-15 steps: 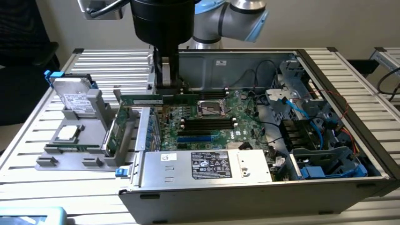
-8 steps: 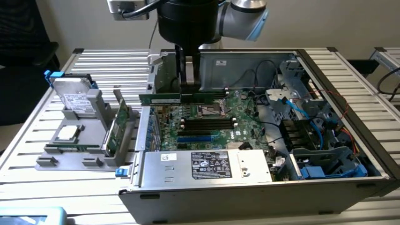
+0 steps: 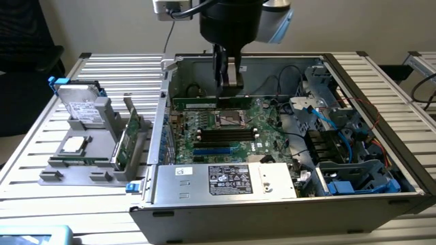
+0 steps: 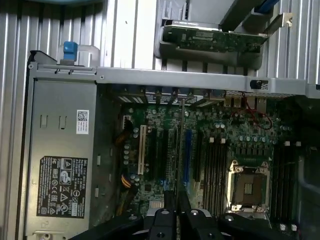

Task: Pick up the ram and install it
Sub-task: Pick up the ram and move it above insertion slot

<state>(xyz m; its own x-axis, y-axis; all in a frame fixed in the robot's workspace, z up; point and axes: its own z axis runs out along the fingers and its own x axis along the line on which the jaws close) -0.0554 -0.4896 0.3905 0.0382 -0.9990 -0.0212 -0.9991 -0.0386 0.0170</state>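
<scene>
Exterior view gives us the ram as a slim green stick hanging level above the motherboard, near the far wall of the open case; in the wrist view we see it edge-on. The gripper has its fingers clamped on the stick. We judge the pick-up done; seating it in the dark memory slots is left.

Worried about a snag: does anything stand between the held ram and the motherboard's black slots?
Nothing visible does. The fingers hold the ram above the motherboard; the black slots beside the CPU socket lie bare.
</scene>
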